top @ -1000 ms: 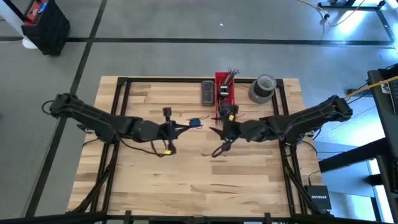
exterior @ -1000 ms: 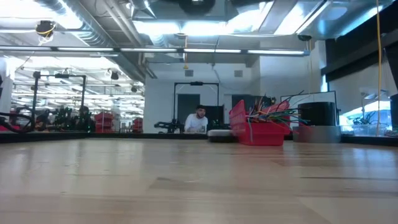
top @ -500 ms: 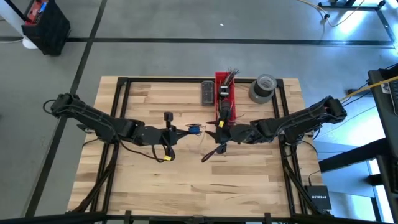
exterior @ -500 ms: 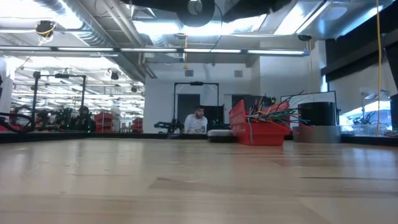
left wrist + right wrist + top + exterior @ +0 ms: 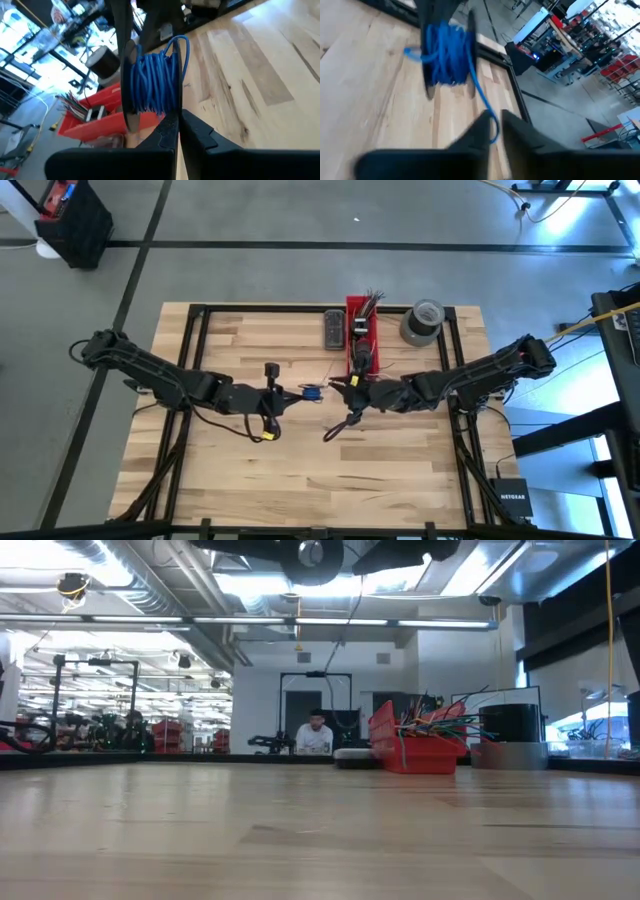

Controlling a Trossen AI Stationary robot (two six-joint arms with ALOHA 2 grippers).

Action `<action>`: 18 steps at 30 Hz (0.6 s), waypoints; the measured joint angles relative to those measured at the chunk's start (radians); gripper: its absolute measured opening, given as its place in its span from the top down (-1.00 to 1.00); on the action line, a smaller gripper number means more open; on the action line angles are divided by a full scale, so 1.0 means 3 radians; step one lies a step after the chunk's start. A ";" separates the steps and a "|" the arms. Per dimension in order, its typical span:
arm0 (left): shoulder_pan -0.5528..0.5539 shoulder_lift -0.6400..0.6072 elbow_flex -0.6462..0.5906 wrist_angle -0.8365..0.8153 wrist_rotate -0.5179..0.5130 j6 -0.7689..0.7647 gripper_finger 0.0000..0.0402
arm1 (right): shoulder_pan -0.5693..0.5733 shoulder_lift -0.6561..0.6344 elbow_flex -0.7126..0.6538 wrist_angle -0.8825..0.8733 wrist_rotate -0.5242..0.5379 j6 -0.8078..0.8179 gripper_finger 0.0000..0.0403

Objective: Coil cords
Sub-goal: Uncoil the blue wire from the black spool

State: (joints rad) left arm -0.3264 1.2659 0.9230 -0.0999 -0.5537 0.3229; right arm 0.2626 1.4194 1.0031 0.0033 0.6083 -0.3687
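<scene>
A blue cord is wound on a small dark spool, which is held high over the middle of the table. The winding sits between two dark flanges. My left gripper reaches in from the table's left and is shut at the spool. My right gripper comes from the table's right, just beside the spool, with one loose blue strand running into its fingers. In the low view only the spool's underside and dark gripper parts show at the top edge. My left gripper has its two fingers closed together at the edge of the winding nearest it. Whether they are on the cord or on the spool's rim is hidden by the fingers. The spool is lifted clear of the table. My right gripper is closing on the loose blue strand that leads off the winding, between its two fingers. It comes nearly level from the table's right. The strand runs in a gentle curve from the spool to the fingers, clear of the table.
At the table's far edge stand a red bin of short multicoloured wire ends, a grey tape roll and a dark flat device. Bare wood lies toward the near edge. A person sits in the room behind.
My right gripper has gone toward the table's left, up to the spool, and has sunk a little. In the low view the spool and the grippers have come down into the top edge. The spool stays lifted in my left gripper.
</scene>
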 joint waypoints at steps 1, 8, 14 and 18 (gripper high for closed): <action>0.0000 0.0000 0.0000 -0.0038 0.0000 -0.0024 0.98 | 0.0000 -0.0003 0.0000 0.0029 -0.0002 -0.0022 0.83; 0.0064 0.0000 0.0000 -0.0083 0.0035 -0.0118 0.98 | 0.0046 -0.0006 0.0000 0.0370 -0.0117 -0.0241 0.92; 0.0156 0.0136 0.0003 0.0010 0.0622 -0.0112 0.99 | -0.0006 -0.0004 0.0000 0.0835 -0.0408 -0.0754 0.94; 0.0178 0.0223 0.0003 0.0132 0.0814 0.0064 0.99 | -0.0111 0.0045 0.0125 0.0597 -0.0879 -0.0810 0.98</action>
State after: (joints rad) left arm -0.2729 1.3329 0.9237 -0.0601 -0.3096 0.3420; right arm 0.2294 1.4329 1.0407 0.1825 0.3446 -0.6116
